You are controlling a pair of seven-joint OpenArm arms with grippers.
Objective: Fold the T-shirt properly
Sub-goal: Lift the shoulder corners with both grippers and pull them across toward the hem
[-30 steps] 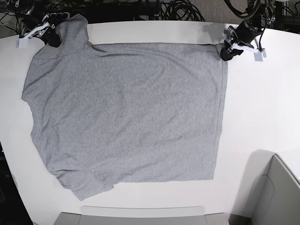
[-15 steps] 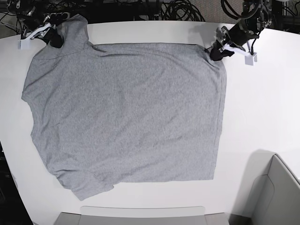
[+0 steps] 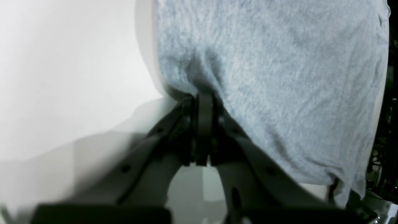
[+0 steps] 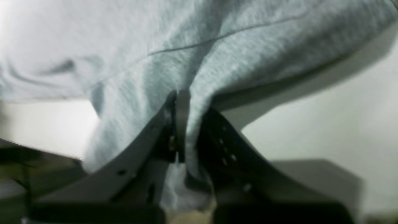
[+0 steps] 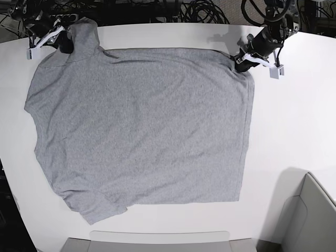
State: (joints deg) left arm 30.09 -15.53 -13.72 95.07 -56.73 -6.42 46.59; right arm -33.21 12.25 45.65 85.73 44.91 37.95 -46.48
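Observation:
The heather-grey T-shirt (image 5: 142, 121) lies spread flat on the white table, plain side up, no lettering showing. My left gripper (image 5: 239, 63) is shut on the shirt's far right corner; in the left wrist view the gripper (image 3: 203, 102) pinches the cloth (image 3: 273, 62) and lifts it a little. My right gripper (image 5: 64, 45) is shut on the far left sleeve; in the right wrist view the gripper (image 4: 180, 99) clamps a bunched fold of the shirt (image 4: 155, 46), raised off the table.
The white table (image 5: 294, 126) has bare surface right of the shirt. A grey bin (image 5: 310, 220) stands at the near right corner and a grey tray edge (image 5: 157, 239) at the front. Black cables (image 5: 199, 10) lie behind the table.
My left gripper has moved left and inward with the shirt's far right corner, pulling that corner in. My right gripper has shifted slightly with the sleeve.

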